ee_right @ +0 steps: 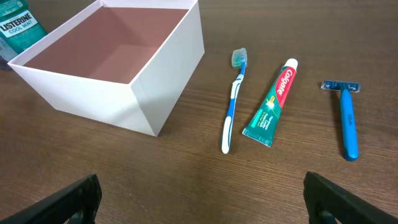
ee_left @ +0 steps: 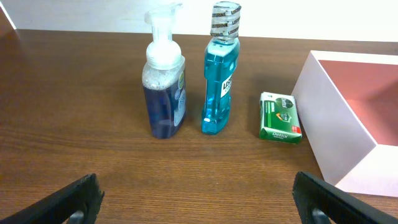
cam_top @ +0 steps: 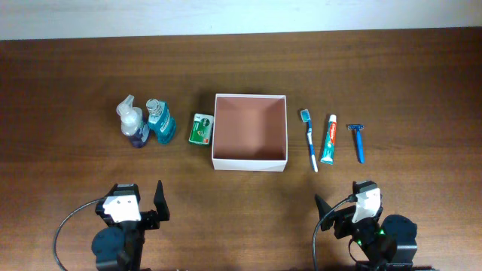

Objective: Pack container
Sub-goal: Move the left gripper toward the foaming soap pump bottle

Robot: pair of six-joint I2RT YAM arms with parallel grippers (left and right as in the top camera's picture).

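The container (cam_top: 251,124), a shallow white box with a pinkish-brown inside, stands empty at the table's middle; its wall shows in the left wrist view (ee_left: 329,124) and in the right wrist view (ee_right: 168,81). My left gripper (cam_top: 132,202) (ee_left: 198,186) hovers open near the front edge, facing the bottles, with nothing between its fingers. My right gripper (cam_top: 348,205) (ee_right: 202,185) is open too, in front of the toothbrush, and holds nothing.
Left of the box stand a foam soap bottle (cam_top: 132,124) (ee_left: 165,93), a blue mouthwash bottle (cam_top: 158,120) (ee_left: 219,81) and a green soap packet (cam_top: 199,128) (ee_left: 281,117). To its right lie a toothbrush (cam_top: 309,139) (ee_right: 233,106), a toothpaste tube (cam_top: 329,139) (ee_right: 272,102) and a blue razor (cam_top: 358,141) (ee_right: 347,121).
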